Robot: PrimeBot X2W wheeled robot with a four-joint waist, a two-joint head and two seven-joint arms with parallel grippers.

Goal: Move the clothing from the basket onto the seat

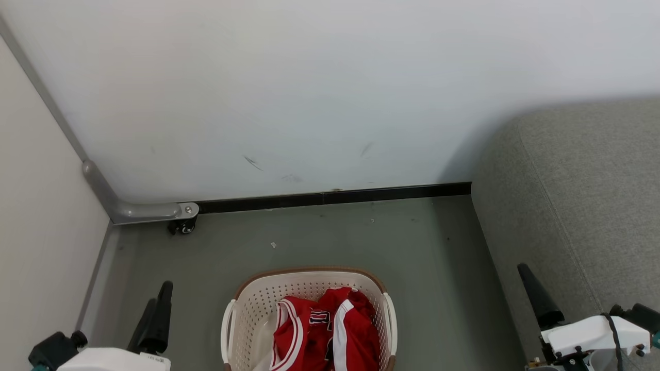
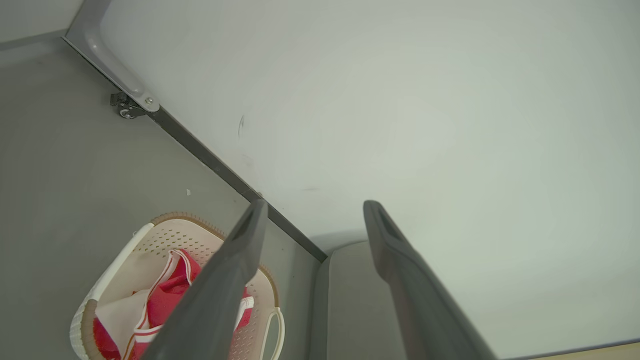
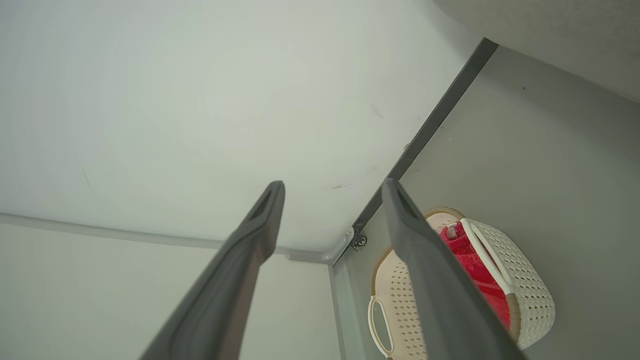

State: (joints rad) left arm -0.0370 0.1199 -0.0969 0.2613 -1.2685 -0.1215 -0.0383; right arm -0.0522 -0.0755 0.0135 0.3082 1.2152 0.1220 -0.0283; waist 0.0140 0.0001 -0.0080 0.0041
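Observation:
The cream basket [image 1: 309, 269] with a brown rim stands on the grey floor at the bottom centre of the head view. The red clothing [image 1: 330, 332] with white stripes lies bunched inside it. The grey woven seat [image 1: 582, 196] rises at the right, beside the basket. My left gripper [image 1: 159, 294] hangs open to the basket's left, and my right gripper [image 1: 536, 296] hangs open in front of the seat's edge. Both are empty and clear of the basket. The left wrist view shows its open gripper [image 2: 315, 205], the basket [image 2: 172, 235], clothing [image 2: 170, 295] and seat [image 2: 350, 300]. The right wrist view shows its open gripper [image 3: 334, 185], basket [image 3: 530, 285] and clothing [image 3: 465, 255].
A pale wall with a black baseboard [image 1: 335, 197] closes the back. At the left a white partition stands on a grey metal foot with a small caster [image 1: 183, 225]. Grey floor [image 1: 361, 237] lies between basket, wall and seat.

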